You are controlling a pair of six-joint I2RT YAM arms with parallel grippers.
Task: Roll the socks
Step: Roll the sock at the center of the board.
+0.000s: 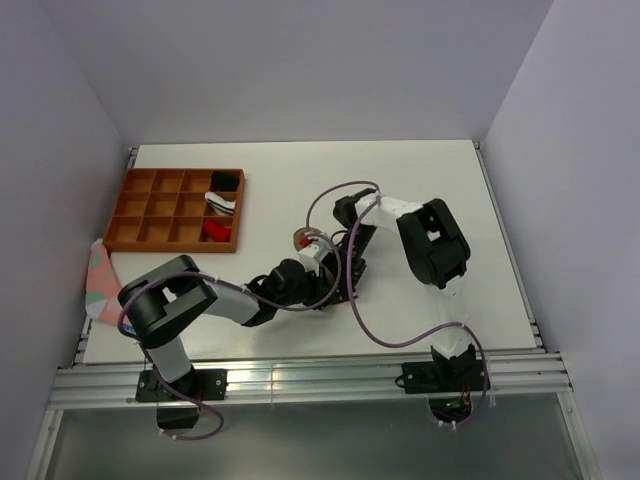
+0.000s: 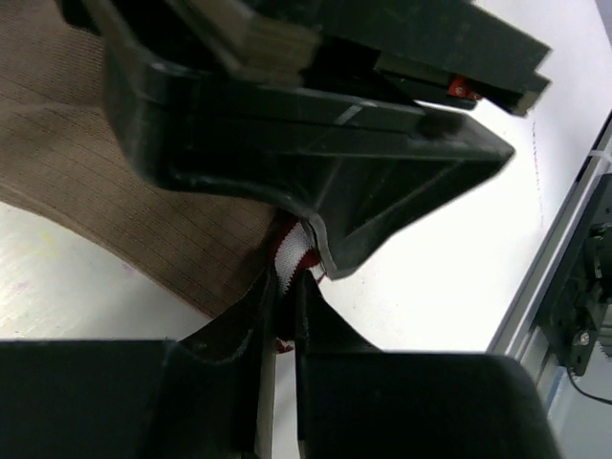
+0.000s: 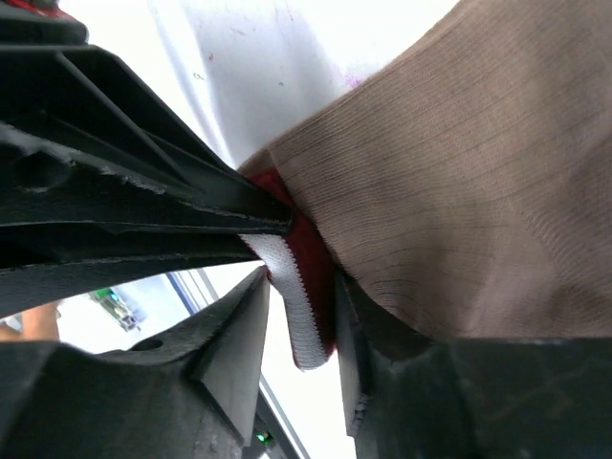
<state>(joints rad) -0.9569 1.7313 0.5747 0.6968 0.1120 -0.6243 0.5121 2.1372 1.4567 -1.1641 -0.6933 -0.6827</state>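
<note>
The tan-brown sock (image 2: 86, 163) lies flat on the white table, and its maroon-and-white striped cuff (image 2: 290, 251) is lifted at the edge. My left gripper (image 2: 285, 296) is shut on that cuff. In the right wrist view the cuff (image 3: 304, 330) hangs between the fingers of my right gripper (image 3: 301, 279), which stands open with a gap on its left side. The left gripper's fingers (image 3: 191, 215) pinch the cuff just above it. From above, both grippers (image 1: 338, 280) meet at the table's middle and hide the sock. No red sock shows near the grippers.
A brown compartment tray (image 1: 150, 208) stands at the back left, holding a black-and-white item (image 1: 222, 200) and a red item (image 1: 215, 232). A pink and green cloth (image 1: 97, 280) hangs over the left table edge. Cables (image 1: 370, 330) loop around the arms.
</note>
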